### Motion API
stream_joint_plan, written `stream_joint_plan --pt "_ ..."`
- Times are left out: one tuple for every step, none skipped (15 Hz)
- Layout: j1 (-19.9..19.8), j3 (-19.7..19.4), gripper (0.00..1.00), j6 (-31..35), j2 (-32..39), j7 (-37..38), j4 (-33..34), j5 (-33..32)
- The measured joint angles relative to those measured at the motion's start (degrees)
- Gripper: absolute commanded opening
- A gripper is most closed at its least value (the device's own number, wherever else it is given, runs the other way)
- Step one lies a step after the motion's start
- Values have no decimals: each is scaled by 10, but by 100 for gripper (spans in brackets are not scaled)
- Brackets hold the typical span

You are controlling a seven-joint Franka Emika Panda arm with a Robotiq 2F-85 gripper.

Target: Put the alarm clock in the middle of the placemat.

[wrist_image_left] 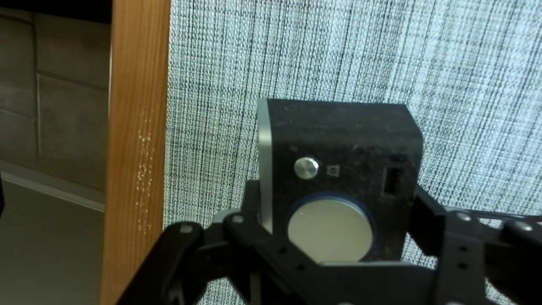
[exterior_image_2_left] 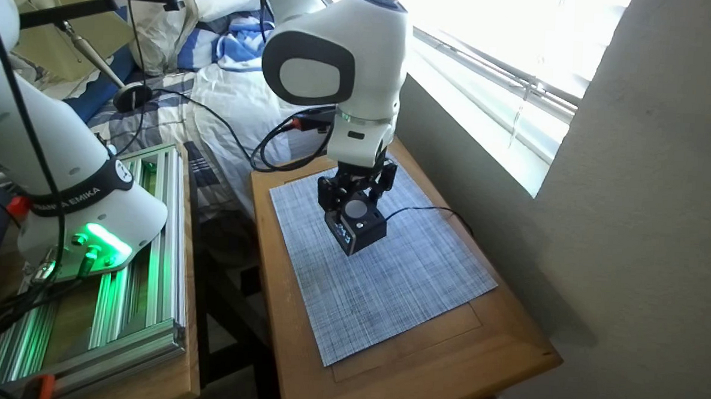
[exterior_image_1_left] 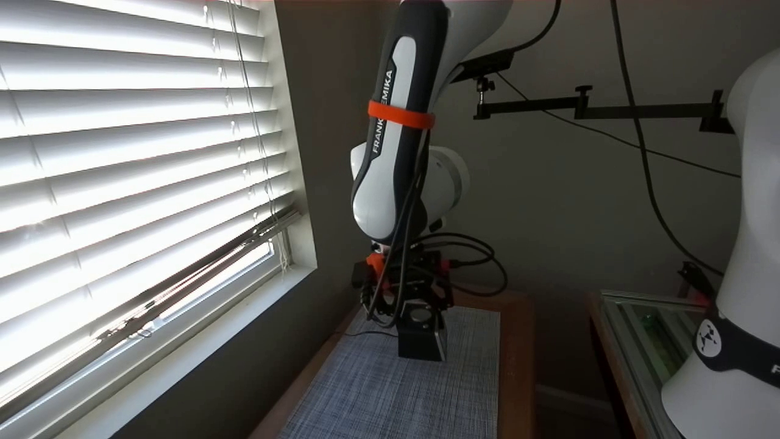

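Observation:
The alarm clock (exterior_image_1_left: pixel 420 341) is a dark box with a pale round disc on top; it shows in both exterior views (exterior_image_2_left: pixel 371 231) and the wrist view (wrist_image_left: pixel 347 140). A thin cord runs from it toward the wall. The placemat (exterior_image_2_left: pixel 387 303) is grey and woven, and the clock is over its interior. My gripper (wrist_image_left: pixel 338 199) points down with one finger against each side of the clock, shut on it. In the exterior views the gripper (exterior_image_2_left: pixel 356 193) sits right at the clock's top. I cannot tell whether the clock's base touches the mat. Its lower part is partly hidden in the wrist view.
The brown wooden table (exterior_image_2_left: pixel 419 382) borders the mat. A wall and window sill (exterior_image_2_left: pixel 485 121) run along one long side. The robot's base stands on a separate metal-framed table (exterior_image_2_left: pixel 173 245) across a gap. A bed (exterior_image_2_left: pixel 228 98) lies beyond. Cables (exterior_image_1_left: pixel 481 268) loop beside the wrist.

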Motion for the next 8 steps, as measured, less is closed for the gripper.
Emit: stream_joint_plan --pt "0 2 56 0 -9 2 -8 1" --pt "-1 5 56 0 -17 2 -16 3" --pt "-1 7 56 0 -24 2 -22 8" --pt "-1 10 56 0 -31 2 -28 12" --pt "-1 13 56 0 -37 2 -34 16" --pt "-2 15 56 0 -42 2 -39 20" --pt "-2 18 56 0 -46 2 -42 22" --pt "-2 19 56 -1 -50 2 -46 24"
